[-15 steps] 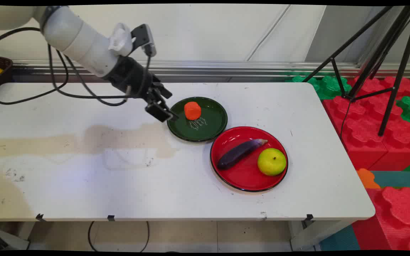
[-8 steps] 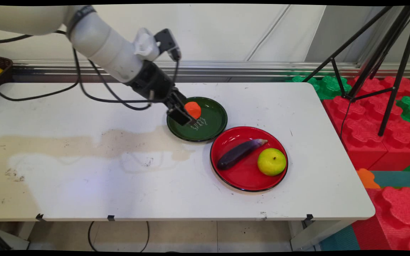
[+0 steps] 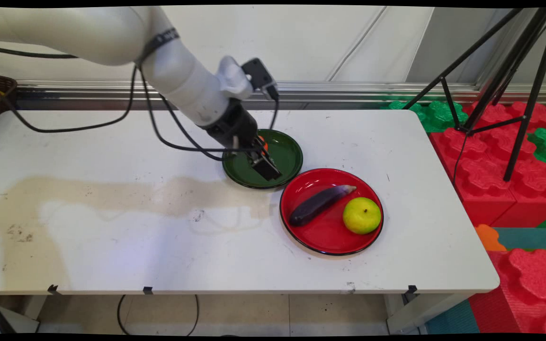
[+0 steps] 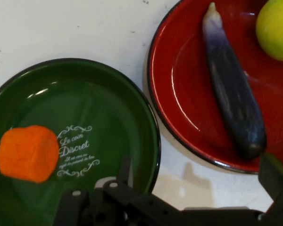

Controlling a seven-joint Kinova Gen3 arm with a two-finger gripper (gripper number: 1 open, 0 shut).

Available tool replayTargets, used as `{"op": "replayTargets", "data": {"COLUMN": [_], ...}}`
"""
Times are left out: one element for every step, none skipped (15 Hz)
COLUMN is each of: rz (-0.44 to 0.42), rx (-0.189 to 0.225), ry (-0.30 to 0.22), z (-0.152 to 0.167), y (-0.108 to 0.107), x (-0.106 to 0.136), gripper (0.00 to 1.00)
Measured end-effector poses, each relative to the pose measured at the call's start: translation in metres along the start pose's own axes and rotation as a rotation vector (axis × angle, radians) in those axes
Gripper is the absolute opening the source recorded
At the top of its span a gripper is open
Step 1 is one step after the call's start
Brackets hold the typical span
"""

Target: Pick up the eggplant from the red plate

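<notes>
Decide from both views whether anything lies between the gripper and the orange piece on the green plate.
Nothing visible does. The open gripper is over the green plate, and only bare plate separates it from the orange piece. The eggplant and yellow-green fruit lie apart on the red plate.

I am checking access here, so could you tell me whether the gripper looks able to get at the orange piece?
Probably yes: the gripper hangs over the green plate, and nothing covers the orange piece.

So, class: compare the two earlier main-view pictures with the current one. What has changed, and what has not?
The gripper swung rightward from the green plate's left edge to over it, now hiding most of the orange piece. Red plate, eggplant and yellow-green fruit stayed put.
</notes>
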Motion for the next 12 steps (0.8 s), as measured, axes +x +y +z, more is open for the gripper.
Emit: {"op": "replayTargets", "data": {"rz": [-0.001, -0.001, 0.0, 0.002, 0.005, 0.007, 0.01, 0.015, 0.018, 0.022, 0.025, 0.027], "rx": [-0.001, -0.002, -0.006, -0.009, -0.011, -0.013, -0.014, -0.016, -0.018, -0.021, -0.024, -0.027], "ry": [-0.013, -0.023, -0.035, -0.045, -0.052, -0.056, -0.061, -0.066, -0.07, -0.073, -0.075, -0.075], "z": [0.008, 0.014, 0.021, 0.029, 0.035, 0.039, 0.044, 0.051, 0.057, 0.064, 0.069, 0.075], "y": [0.004, 0.008, 0.013, 0.017, 0.021, 0.023, 0.026, 0.03, 0.033, 0.037, 0.04, 0.043], "x": [0.003, 0.005, 0.008, 0.01, 0.011, 0.012, 0.013, 0.015, 0.017, 0.019, 0.02, 0.023], "gripper": [1.0, 1.0, 1.0, 1.0, 1.0, 1.0, 1.0, 1.0, 1.0, 1.0, 1.0, 1.0]}}
